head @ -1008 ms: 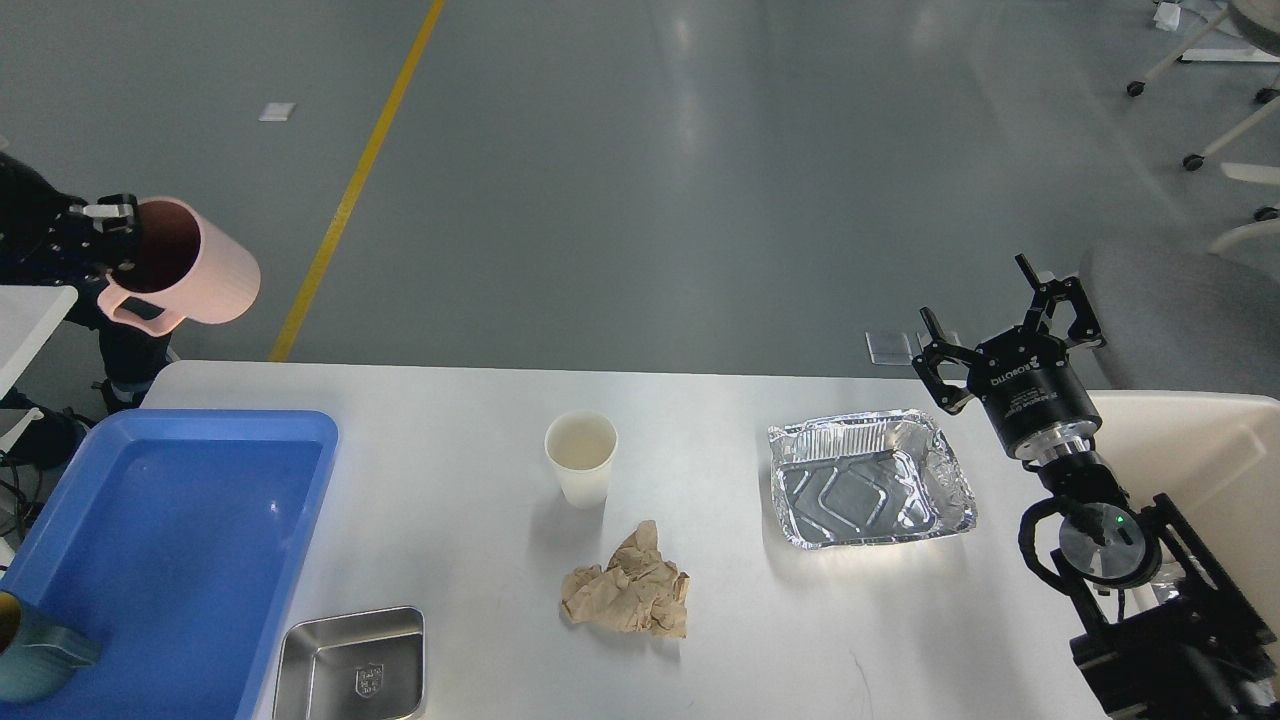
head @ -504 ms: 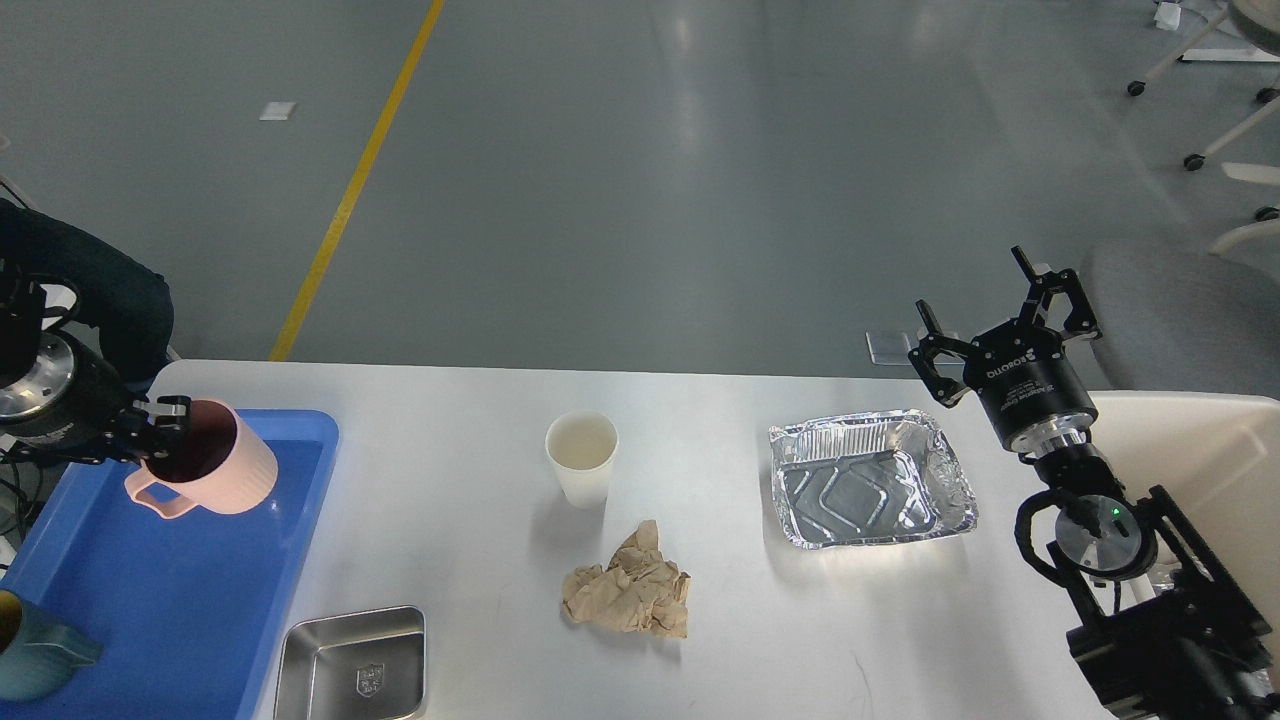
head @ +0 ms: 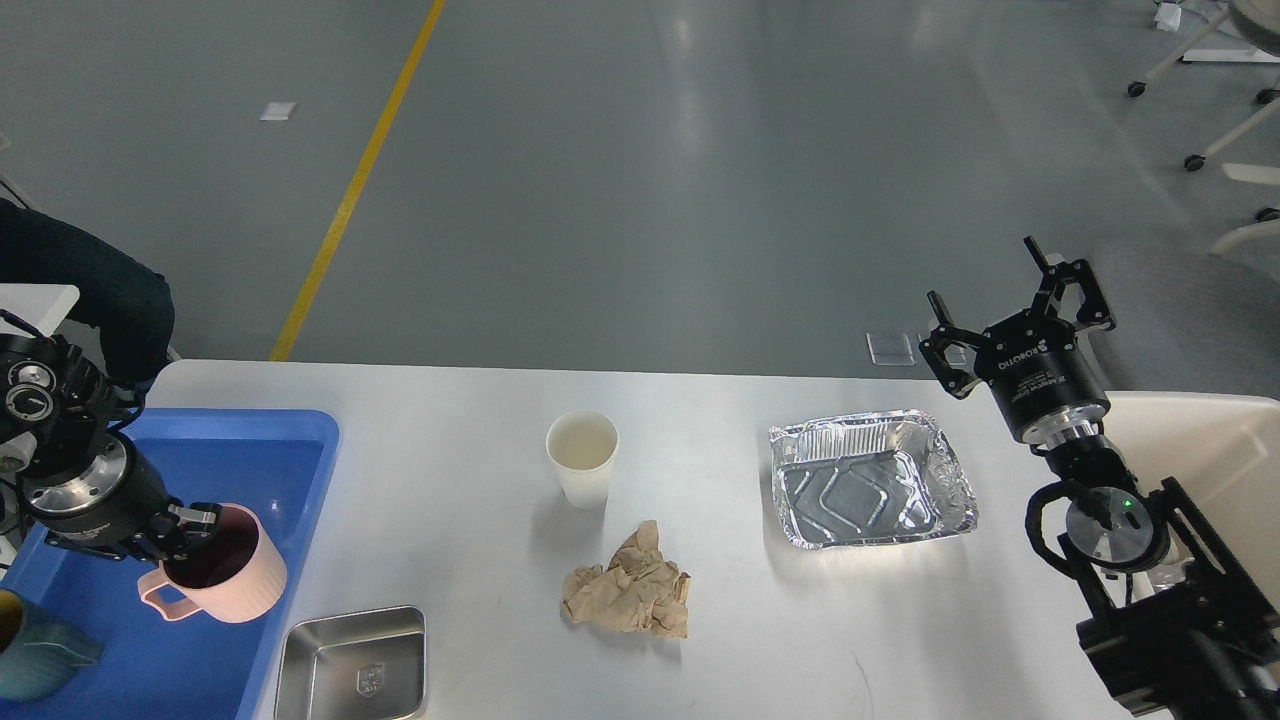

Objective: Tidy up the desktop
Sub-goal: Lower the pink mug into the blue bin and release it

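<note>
The white desktop (head: 700, 640) fills the lower half of the view. My left gripper (head: 185, 530) is shut on the rim of a pink mug (head: 225, 572) and holds it in the air above the blue tray (head: 300, 440) at the left. My right gripper (head: 1010, 300) is open and empty, raised beyond the far right edge of the desktop. On the desktop lie a white paper cup (head: 581, 458), a crumpled brown paper (head: 630, 592), a foil tray (head: 868, 478) and a small steel dish (head: 352, 665).
A teal mug (head: 30, 650) sits at the tray's near left corner. A cream bin (head: 1215, 440) stands at the right, behind my right arm. A person's dark trouser leg (head: 90, 275) shows at the far left.
My left gripper has carried the pink mug from high beyond the table down and nearer, to above the blue tray. My right gripper has shifted slightly right, still open.
</note>
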Available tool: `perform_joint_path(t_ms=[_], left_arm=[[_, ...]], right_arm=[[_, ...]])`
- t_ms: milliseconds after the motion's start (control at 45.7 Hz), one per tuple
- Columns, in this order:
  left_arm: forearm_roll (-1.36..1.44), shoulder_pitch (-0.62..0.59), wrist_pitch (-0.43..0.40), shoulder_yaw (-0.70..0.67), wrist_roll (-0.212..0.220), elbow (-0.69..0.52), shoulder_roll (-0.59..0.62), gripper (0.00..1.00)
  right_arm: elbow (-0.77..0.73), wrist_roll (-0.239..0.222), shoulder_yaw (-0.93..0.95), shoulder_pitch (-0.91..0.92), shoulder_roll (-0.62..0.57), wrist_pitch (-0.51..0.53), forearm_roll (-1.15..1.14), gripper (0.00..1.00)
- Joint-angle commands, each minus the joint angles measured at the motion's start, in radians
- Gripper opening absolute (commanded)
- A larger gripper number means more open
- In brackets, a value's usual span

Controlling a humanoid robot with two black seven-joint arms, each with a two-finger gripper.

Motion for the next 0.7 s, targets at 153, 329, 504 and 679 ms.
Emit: perform_joint_path(t_ms=[153, 329, 504, 679], left_arm=[[0.049, 0.067, 0.0, 0.0, 0.003, 0.0, 0.026, 0.0], [0.068, 0.097, 0.0, -0.004, 0.005, 0.0, 0.016, 0.0], [0.088, 0.117, 0.0, -0.01, 0.005, 0.0, 0.0, 0.0], [0.089, 0.13, 0.0, -0.006, 0.005, 0.0, -0.013, 0.0]], right_arm=[[0.0, 0.0, -0.001, 0.009, 0.003, -0.002, 0.0, 1.0], [0.002, 0.0, -0.001, 0.008, 0.001, -0.002, 0.0, 1.0], [0.002, 0.0, -0.001, 0.006, 0.003, -0.002, 0.0, 1.0], [0.003, 0.0, 0.0, 0.006, 0.003, -0.002, 0.0, 1.0]])
